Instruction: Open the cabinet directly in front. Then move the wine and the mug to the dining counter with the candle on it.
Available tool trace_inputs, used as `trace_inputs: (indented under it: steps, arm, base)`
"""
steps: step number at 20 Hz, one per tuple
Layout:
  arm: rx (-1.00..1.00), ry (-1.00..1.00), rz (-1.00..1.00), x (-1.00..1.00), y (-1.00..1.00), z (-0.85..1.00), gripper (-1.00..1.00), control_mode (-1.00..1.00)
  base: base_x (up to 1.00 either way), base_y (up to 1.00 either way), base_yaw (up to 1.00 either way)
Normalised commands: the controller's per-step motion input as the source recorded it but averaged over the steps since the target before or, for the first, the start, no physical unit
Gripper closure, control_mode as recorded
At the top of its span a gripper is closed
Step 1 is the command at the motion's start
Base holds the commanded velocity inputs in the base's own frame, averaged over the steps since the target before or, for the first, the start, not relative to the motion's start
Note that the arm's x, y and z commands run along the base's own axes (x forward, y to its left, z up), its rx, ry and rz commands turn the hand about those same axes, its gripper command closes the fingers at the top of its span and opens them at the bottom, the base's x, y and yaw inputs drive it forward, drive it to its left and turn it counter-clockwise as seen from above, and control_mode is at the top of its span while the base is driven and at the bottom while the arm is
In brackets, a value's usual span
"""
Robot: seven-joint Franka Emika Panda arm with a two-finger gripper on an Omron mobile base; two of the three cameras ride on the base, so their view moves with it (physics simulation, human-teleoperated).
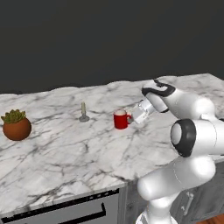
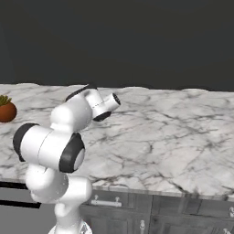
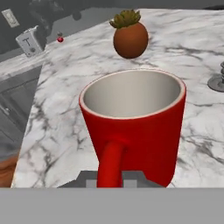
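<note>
One red mug point(image 1: 120, 119), one candle point(image 1: 83, 112) and one potted plant point(image 1: 16, 124) stand on the marble surface point(image 1: 65, 144) in the left base view, the claw point(image 1: 133, 117) at the mug's handle side; whether it grips, I cannot tell.

Right base view: one plant point(image 2: 6, 109) at the surface's point(image 2: 173, 137) left edge.

Hand view: one mug point(image 3: 133, 124), upright, handle toward the camera; one plant point(image 3: 130, 36) behind.

Pincer point(image 1: 131, 118) tips (behind mug point(image 3: 133, 131) handle) hidden

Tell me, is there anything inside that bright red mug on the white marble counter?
No: the hand view looks down into the bright red mug, and its pale inside is bare.
</note>
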Motion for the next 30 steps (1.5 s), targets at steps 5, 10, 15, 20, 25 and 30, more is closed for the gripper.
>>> trace_inputs:
  steps: [5, 10, 15, 20, 25, 30]
  arm:
    - [0.11, 0.05, 0.00, 0.69, 0.16, -0.42, 1.00, -1.00]
    - [0.11, 0.00, -0.01, 0.24, 0.00, -0.27, 1.00, -1.00]
    - [0.00, 0.00, 0.00, 0.11, 0.03, -0.01, 1.00, -1.00]
    - [-0.01, 0.00, -0.03, 0.64, 0.29, -0.14, 1.00, -1.00]
    - [-0.01, 0.00, -0.04, 0.69, 0.46, -0.30, 1.00, -1.00]
    - [-0.05, 0.00, -0.05, 0.55, 0.54, -0.40, 1.00, -1.00]
  base:
    - [0.00, 0.00, 0.00]
    - [0.00, 0.00, 0.00]
    - [0.00, 0.00, 0.00]
    - [0.00, 0.00, 0.00]
    - [0.00, 0.00, 0.00]
    - [0.00, 0.00, 0.00]
